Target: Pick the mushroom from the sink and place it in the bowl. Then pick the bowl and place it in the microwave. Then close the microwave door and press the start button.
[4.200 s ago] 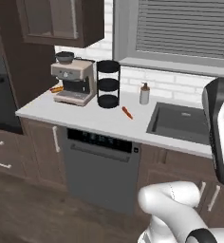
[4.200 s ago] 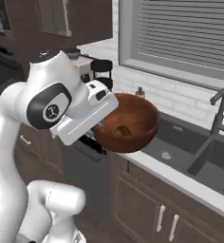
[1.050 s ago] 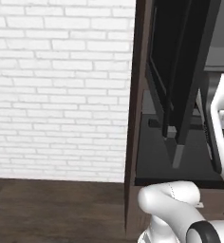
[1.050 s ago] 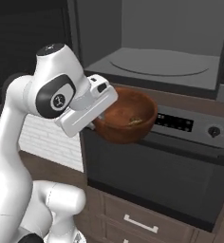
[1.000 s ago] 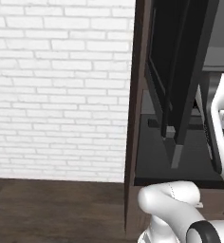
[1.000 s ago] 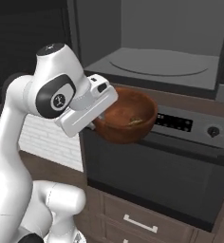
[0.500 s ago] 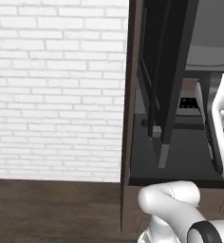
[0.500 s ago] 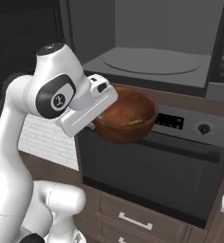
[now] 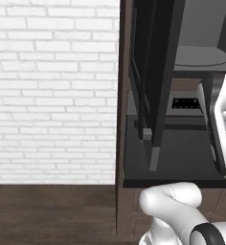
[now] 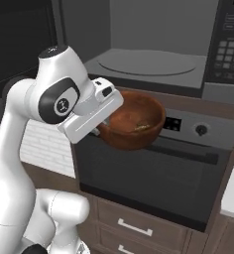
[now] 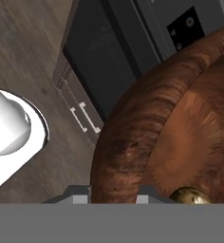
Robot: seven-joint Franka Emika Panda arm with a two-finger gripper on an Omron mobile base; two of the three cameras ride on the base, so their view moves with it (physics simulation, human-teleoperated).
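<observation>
Partly hidden claw [image 10: 105,125] at bowl [image 10: 134,120] rim, fingertips unseen

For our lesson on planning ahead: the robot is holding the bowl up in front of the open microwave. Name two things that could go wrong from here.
1. The bowl is gripped at its rim only and hangs below the microwave floor edge; it could knock that edge if pushed in without lifting.
2. The mushroom lies loose inside; a tilt or jolt might roll it out.
3. The microwave door stands open beside the arm and could be struck.
</observation>
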